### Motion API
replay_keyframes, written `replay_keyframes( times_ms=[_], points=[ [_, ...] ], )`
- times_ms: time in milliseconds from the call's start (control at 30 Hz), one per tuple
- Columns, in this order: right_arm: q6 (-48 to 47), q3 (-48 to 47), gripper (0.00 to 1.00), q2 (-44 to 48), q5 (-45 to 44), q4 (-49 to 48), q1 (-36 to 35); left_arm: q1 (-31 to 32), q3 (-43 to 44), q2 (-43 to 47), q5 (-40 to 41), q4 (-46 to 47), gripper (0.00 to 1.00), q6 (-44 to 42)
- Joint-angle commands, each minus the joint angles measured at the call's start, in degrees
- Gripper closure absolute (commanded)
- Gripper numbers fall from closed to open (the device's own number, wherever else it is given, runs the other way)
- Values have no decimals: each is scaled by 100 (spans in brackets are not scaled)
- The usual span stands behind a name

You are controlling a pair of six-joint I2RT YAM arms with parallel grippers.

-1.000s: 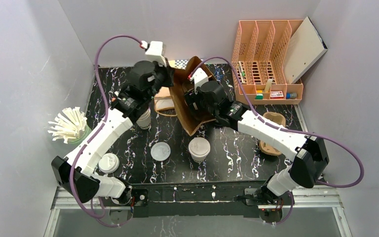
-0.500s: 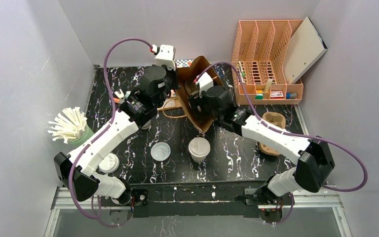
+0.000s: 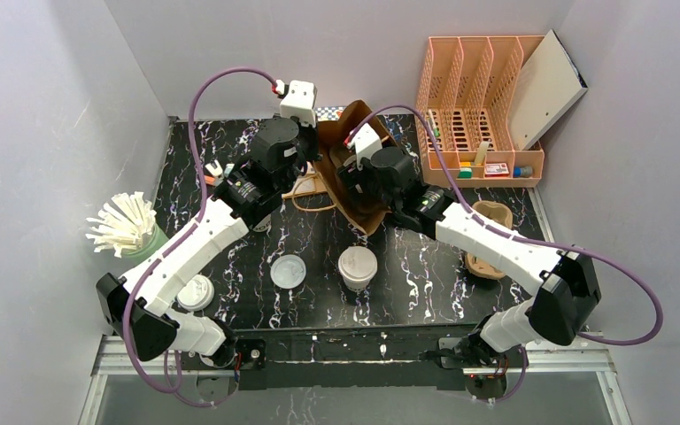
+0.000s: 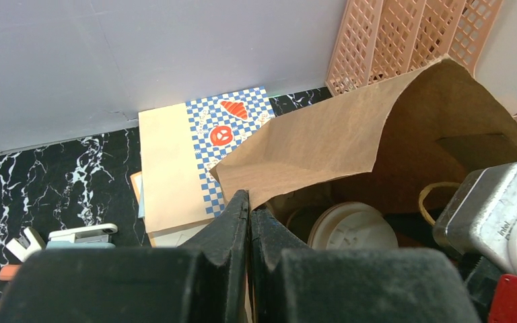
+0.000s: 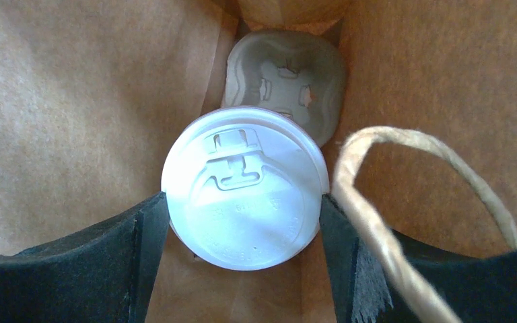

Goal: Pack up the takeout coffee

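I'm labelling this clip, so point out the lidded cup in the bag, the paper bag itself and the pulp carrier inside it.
lidded cup (image 5: 244,198), right wrist view, middle of its white lid.
paper bag (image 4: 323,141), left wrist view, outer face of its wall.
pulp carrier (image 5: 286,67), right wrist view, its empty pocket.

A paper bag (image 3: 367,217) is set at the back middle of the table (image 3: 425,283), with a file rack (image 3: 478,97) behind it to the right. Inside the bag, a capped cup (image 5: 244,195) is gripped between the fingers of the right gripper (image 5: 242,229), partly over a cup tray (image 5: 284,74). The bag's left edge is pinched by the left gripper (image 4: 249,202). In front of the bag a second capped cup (image 3: 357,266) is placed, with a loose lid (image 3: 289,270) to its left.
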State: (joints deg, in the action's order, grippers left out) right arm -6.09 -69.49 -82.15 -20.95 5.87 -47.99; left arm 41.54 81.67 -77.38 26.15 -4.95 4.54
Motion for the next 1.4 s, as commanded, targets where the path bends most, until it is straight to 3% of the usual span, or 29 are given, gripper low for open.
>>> replay_keyframes(
  times_ms=[0, 333, 1100, 1233, 1367],
  points=[
    [-120, -61, 62, 5, -26, 25, 76, 21, 78, 254, 76, -2, 100, -32],
    [-121, -153, 63, -104, 87, 563, 153, 21, 22, 269, 144, 55, 100, 13],
    [-149, 33, 66, -407, 751, 351, 456, 20, 36, 27, -78, -228, 100, 690],
    [-103, 256, 66, -97, 1065, 188, 449, -55, 446, -190, -77, -509, 100, 1087],
    [-179, 132, 66, 63, 1147, 401, 381, -338, 1538, -789, 5, -1722, 100, 1954]
  ],
)
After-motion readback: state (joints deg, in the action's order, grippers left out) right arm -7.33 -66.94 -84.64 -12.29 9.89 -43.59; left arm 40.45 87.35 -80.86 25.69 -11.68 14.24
